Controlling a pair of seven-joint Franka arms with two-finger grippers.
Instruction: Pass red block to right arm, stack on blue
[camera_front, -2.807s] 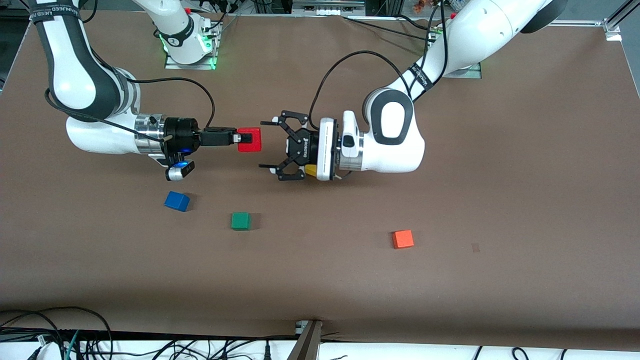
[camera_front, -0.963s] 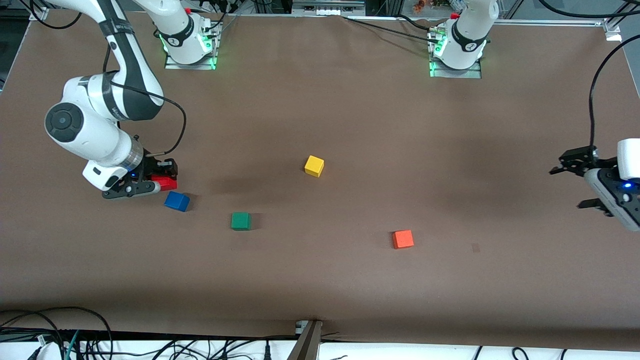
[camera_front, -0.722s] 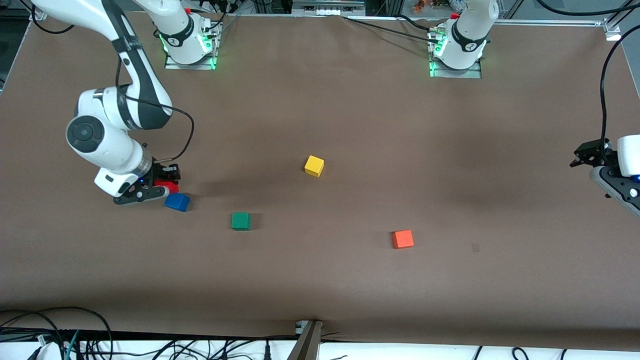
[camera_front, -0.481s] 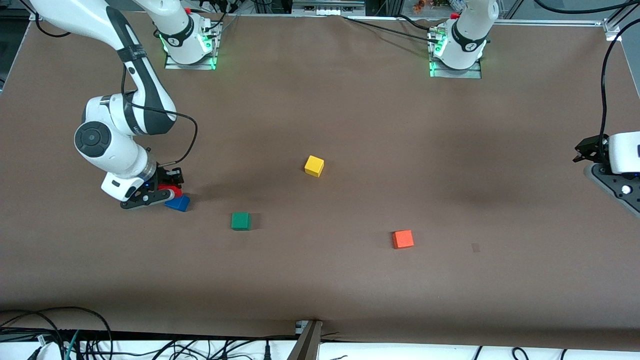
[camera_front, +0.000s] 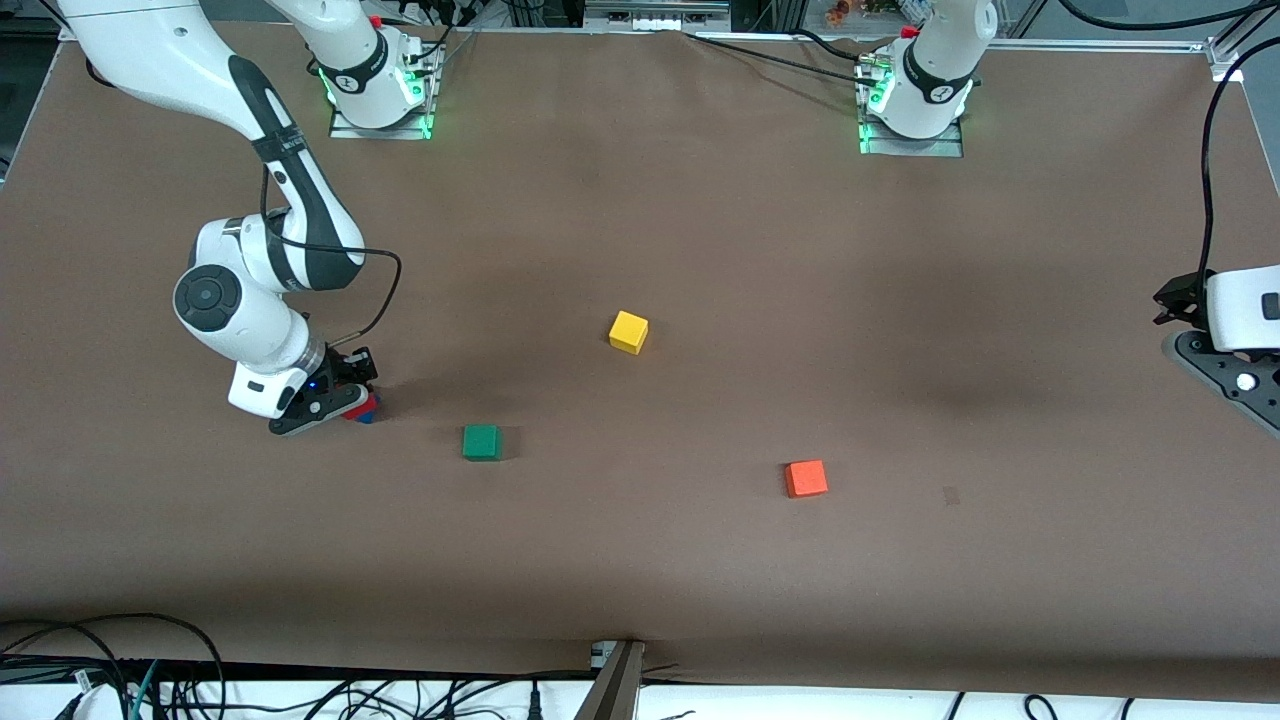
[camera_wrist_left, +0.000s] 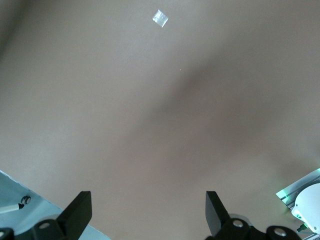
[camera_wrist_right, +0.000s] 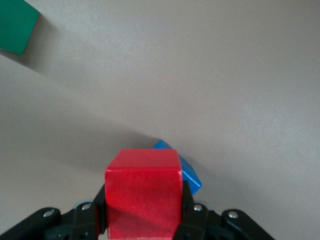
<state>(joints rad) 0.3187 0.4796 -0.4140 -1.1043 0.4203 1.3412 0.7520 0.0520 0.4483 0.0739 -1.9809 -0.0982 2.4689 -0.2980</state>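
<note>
**Over the blue block, the red block hangs in the right gripper**

At the right arm's end of the table (camera_front: 700, 250), the right gripper (camera_front: 345, 400) is clamped on the red block (camera_wrist_right: 143, 192), one finger against each side face. From the front only a sliver of red shows under the wrist, and the blue block (camera_wrist_right: 184, 170) is almost wholly covered there. The right wrist view shows more: the red block sits over the blue one, which sticks out past it at one corner. Whether the two touch cannot be told.

A green block (camera_front: 481, 442) lies on the table nearer the middle, apart from the pair, with one corner also caught in the right wrist view. A yellow block (camera_front: 628, 331) lies near the centre, farther from the front camera than the green one. An orange-red block (camera_front: 805, 478) lies nearer the left arm's end.

The left gripper (camera_front: 1180, 300), cut off at the picture's edge, waits over the left arm's end with its fingers (camera_wrist_left: 79, 212) spread wide on nothing, only bare table beneath.
</note>
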